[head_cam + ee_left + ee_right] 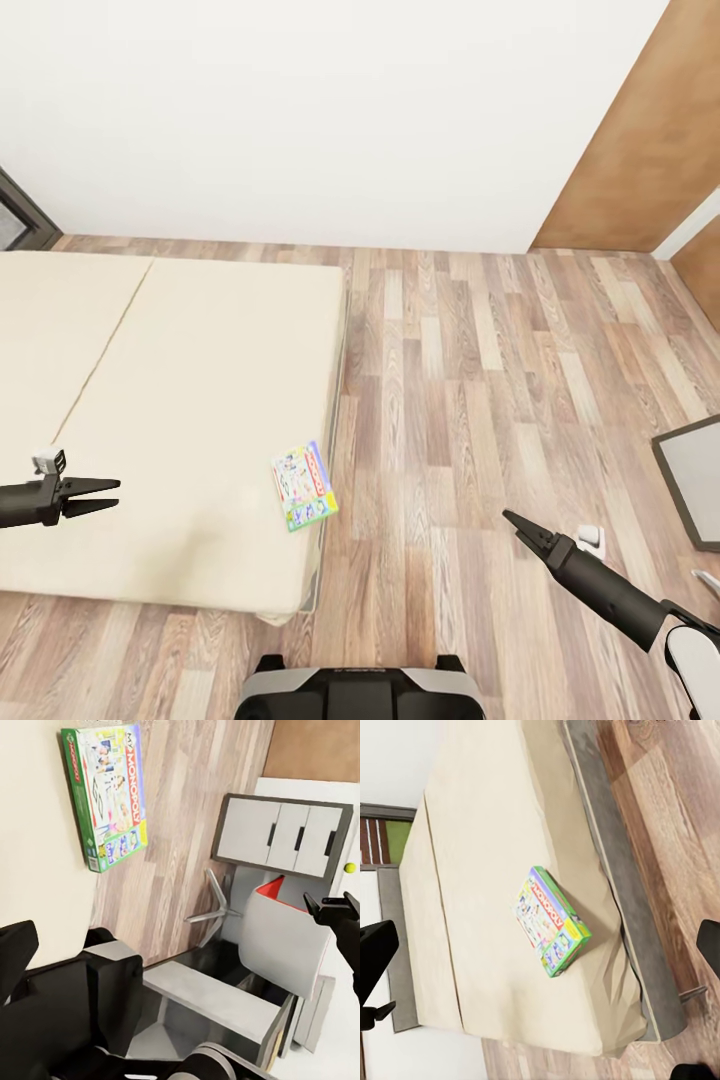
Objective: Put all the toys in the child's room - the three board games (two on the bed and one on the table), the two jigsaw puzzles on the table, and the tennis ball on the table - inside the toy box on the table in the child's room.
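Board game flat at the bed's floor-side edge, near its front corner, long axis roughly along that edge; left gripper, jaws slightly parted and empty, is nearer; right gripper, state indiscernible, over floor.

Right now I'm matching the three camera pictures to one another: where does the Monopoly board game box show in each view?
Head view: the Monopoly box lies at the bed's right edge, lower centre of the picture.
Left wrist view: the box sits at upper left.
Right wrist view: the box is near the centre.
Shared landmark: the cream bed beneath it.
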Controlling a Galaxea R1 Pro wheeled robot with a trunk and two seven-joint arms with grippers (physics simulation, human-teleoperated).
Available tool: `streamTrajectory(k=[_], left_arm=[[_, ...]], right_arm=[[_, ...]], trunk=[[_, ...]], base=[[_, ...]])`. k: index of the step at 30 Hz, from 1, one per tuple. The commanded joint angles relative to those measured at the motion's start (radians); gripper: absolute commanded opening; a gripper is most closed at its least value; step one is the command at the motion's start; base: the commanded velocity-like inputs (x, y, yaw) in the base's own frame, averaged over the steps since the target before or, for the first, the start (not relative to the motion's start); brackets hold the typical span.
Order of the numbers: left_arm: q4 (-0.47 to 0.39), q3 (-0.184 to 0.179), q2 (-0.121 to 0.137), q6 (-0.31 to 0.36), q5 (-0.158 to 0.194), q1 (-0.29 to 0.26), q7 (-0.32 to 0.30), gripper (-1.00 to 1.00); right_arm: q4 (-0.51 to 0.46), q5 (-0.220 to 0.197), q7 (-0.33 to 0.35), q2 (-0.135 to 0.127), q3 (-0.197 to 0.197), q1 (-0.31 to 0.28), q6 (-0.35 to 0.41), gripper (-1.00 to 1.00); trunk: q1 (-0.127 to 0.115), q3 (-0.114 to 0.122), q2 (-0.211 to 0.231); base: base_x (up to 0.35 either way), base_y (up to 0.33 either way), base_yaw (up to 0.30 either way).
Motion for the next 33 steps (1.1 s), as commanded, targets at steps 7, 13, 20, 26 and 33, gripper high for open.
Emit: streamTrajectory(k=[7, 13, 20, 26, 33], left_arm=[[0.001, -0.007, 0.001, 0.009, 0.003, -0.001, -0.005, 1.0], [0.001, -0.007, 0.001, 0.009, 0.003, -0.001, -0.005, 1.0], [0.003, -0.007, 0.001, 0.009, 0.001, -0.001, -0.005, 1.0], [0.004, -0.009, 0.001, 0.009, 0.0, -0.001, -0.005, 1.0], [0.004, -0.009, 0.0, 0.009, 0.001, -0.001, -0.005, 1.0]], right_arm=[[-0.001, -0.001, 0.002, 0.0, -0.003, -0.001, 0.007, 1.0], [0.0, -0.001, 0.002, 0.0, -0.002, 0.0, 0.006, 1.0], [0.0, -0.002, 0.002, 0.0, -0.003, 0.0, 0.007, 1.0], [0.0, -0.004, 0.006, -0.002, -0.01, -0.001, 0.008, 1.0], [-0.002, -0.006, 0.006, -0.002, -0.023, -0.001, 0.008, 1.0]], trunk=[[0.0, 0.011, -0.001], [0.0, 0.021, -0.001], [0.0, 0.032, -0.001], [0.0, 0.042, -0.001], [0.0, 0.054, -0.001]], base=[[0.0, 0.0, 0.0], [0.0, 0.0, 0.0], [0.0, 0.0, 0.0], [0.0, 0.0, 0.0], [0.0, 0.0, 0.0]])
